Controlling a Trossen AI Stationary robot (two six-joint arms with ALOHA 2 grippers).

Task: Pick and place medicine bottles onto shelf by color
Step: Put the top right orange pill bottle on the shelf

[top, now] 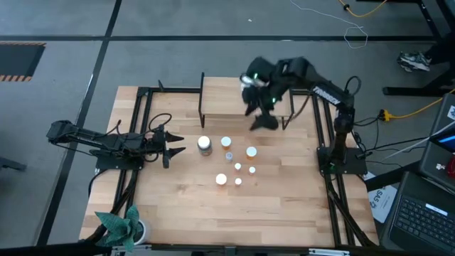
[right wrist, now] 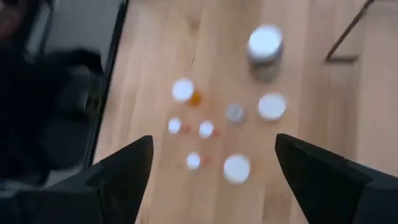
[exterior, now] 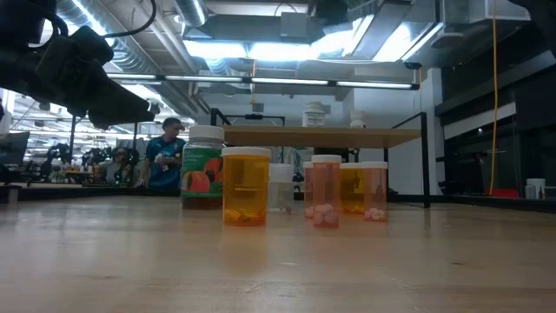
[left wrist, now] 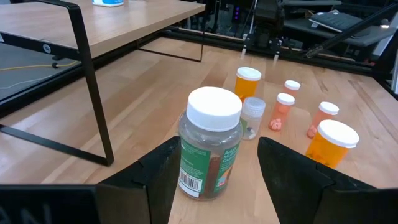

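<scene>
Though spread wide and gripping nothing, looks ready to dive: right gripper (top: 264, 119), high over the front edge of the shelf (top: 220, 99), staring down at a slant on the loose medicine bottles. Just below and in front of it, on the open tabletop (top: 284, 206), seven white-capped bottles standing upright in a tight cluster, among them a tall orange bottle (exterior: 246, 186) and a small clear bottle (left wrist: 254, 116). Already up on the board, two white bottles (exterior: 314, 114), well apart from the cluster.

Probably a fresh pick coming, so: choose one bottle at the edge of the cluster, not one from the crowded middle. Drop vertically over its cap, fingers straddling the body, clear of the neighbours. Close on the body below the cap, not on the cap rim. Lift above board height before swinging across, minding the thin black legs. Set down next to bottles of matching colour.

Far across on the left side, left gripper (top: 169, 146) about half open and empty, aimed level at the big green-labelled bottle (top: 205, 146), upright just ahead of the fingertips, seemingly untouched. Worth easing forward squarely there to avoid tipping that tall body.
</scene>
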